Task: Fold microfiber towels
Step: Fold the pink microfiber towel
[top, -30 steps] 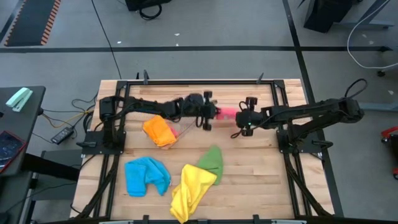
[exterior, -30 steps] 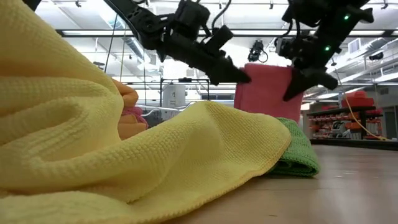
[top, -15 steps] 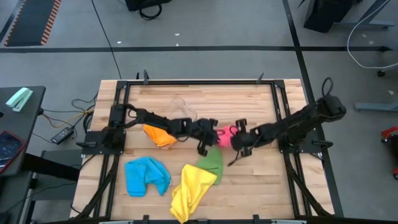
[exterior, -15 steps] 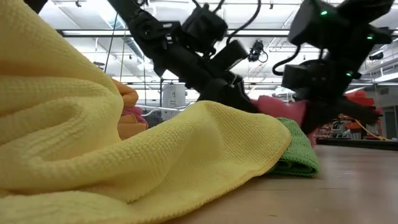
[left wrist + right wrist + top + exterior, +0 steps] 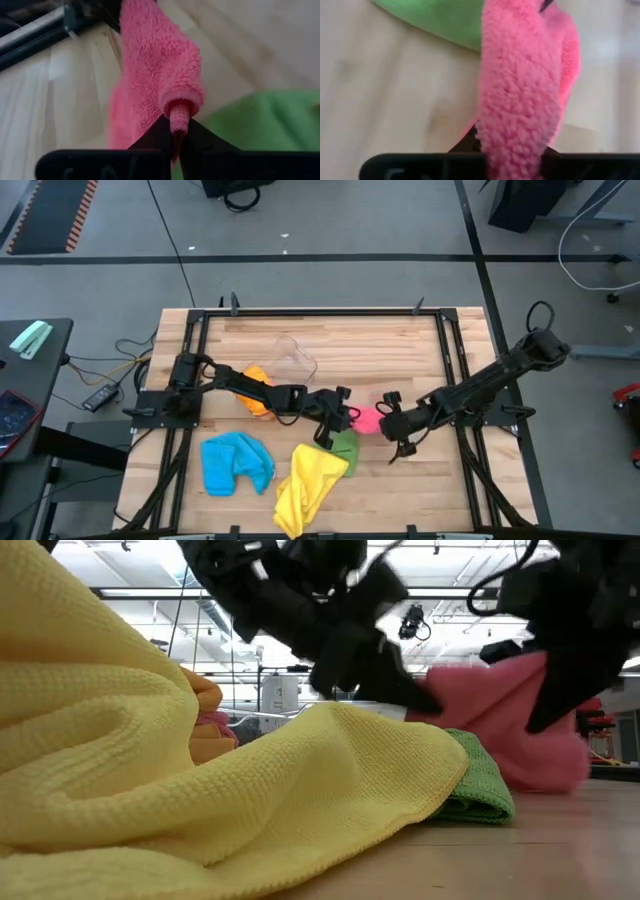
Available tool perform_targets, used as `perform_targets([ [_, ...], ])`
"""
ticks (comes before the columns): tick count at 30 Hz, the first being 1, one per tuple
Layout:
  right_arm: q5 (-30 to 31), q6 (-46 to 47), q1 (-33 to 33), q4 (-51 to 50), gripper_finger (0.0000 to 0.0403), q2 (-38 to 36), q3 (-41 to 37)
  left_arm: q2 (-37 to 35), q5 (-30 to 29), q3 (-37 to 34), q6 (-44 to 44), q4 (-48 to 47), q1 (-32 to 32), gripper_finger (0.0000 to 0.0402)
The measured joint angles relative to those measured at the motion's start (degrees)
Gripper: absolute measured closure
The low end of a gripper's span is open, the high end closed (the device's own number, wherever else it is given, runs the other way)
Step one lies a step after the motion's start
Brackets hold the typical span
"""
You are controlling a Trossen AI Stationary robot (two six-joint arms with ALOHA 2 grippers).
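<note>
Pink towel pinched at both ends: left tool and right tool, each clamped on an edge, low over mid-desk. Hanging down, touching green towel. Yellow towel just beside green; blue towel, orange towel further left.

the worktop is pale butcher-block wood inside a black metal frame. it stands on a grey concrete floor crossed by dark lines, with a black mat edged in orange stripes at one corner. a dark side table stands next to it, and cables trail on the floor. seen low, bright ceiling strip lights hang under beams.
</note>
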Motion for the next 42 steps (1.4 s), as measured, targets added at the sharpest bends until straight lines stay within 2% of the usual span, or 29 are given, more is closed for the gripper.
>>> perform_targets([
  [5,-5.9,2.5,0.0,0.0,0.0386,-1.5,0.7,-1.9,-0.3,0.1,-0.5,2.0,-2.1,0.0351],
  [9,-8.2,-1.7,0.3,0.9,0.0386,-1.0,2.0,-1.8,-0.1,0.1,0.4,2.2,-2.9,0.0353],
  [15,-0.7,-13.1,2.9,1.0,0.0386,-0.2,3.0,-1.8,0.4,0.1,1.2,4.9,-2.8,0.0384],
  [18,-0.1,-14.4,2.8,1.3,0.0386,1.0,3.2,-1.8,0.6,0.1,1.5,6.2,-2.0,0.0384],
  [23,0.5,-14.5,3.4,1.3,0.0386,3.0,3.4,-2.7,0.6,0.1,0.8,8.8,-0.4,0.0357],
  [27,2.8,-14.5,3.8,1.4,0.0386,2.8,4.1,-2.9,0.6,0.1,-1.6,9.5,0.4,0.0352],
  [31,2.7,-10.2,3.8,-0.8,0.0386,1.7,5.0,-2.9,0.6,0.1,-6.7,7.8,1.1,0.0345],
  [37,2.8,-4.4,2.9,-5.1,0.0386,1.5,5.3,-2.9,1.7,0.1,-3.3,2.8,0.3,0.0290],
  [42,2.8,-4.4,1.2,-6.0,0.0386,1.5,5.4,-2.9,1.9,0.1,-2.8,1.2,-0.8,0.0259],
])
